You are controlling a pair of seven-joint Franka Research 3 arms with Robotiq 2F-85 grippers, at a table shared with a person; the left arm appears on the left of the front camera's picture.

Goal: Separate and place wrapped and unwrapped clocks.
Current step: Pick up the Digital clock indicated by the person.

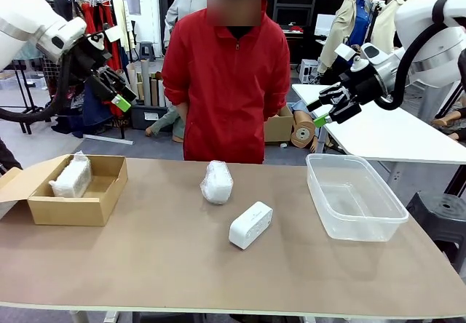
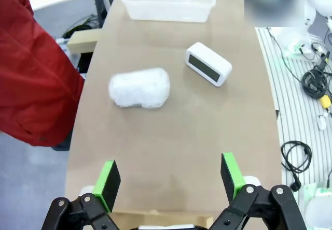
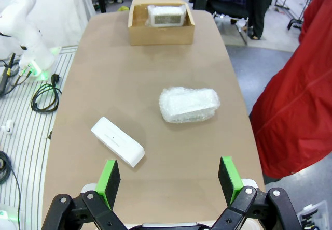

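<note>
One wrapped clock point(image 1: 216, 182) point(image 2: 139, 87) point(image 3: 189, 104), a lump in crinkly white plastic, lies near the middle of the brown table. A bare white block clock point(image 1: 250, 225) point(image 2: 208, 63) point(image 3: 117, 141) rests just in front of it. Another wrapped clock point(image 1: 72, 177) point(image 3: 166, 14) sits inside the cardboard box point(image 1: 98, 199) point(image 3: 161, 35) at the table's left. My left gripper point(image 1: 118, 90) point(image 2: 170, 181) hangs open high above the box. Up at the right, my right gripper point(image 1: 320, 112) point(image 3: 168, 177) is open above the clear bin, holding nothing.
A clear plastic bin point(image 1: 353, 196) point(image 2: 169, 1) stands empty at the table's right. A person in a red jacket point(image 1: 226, 76) stands at the far edge, hands behind the table. A white table point(image 1: 386, 134) lies behind on the right.
</note>
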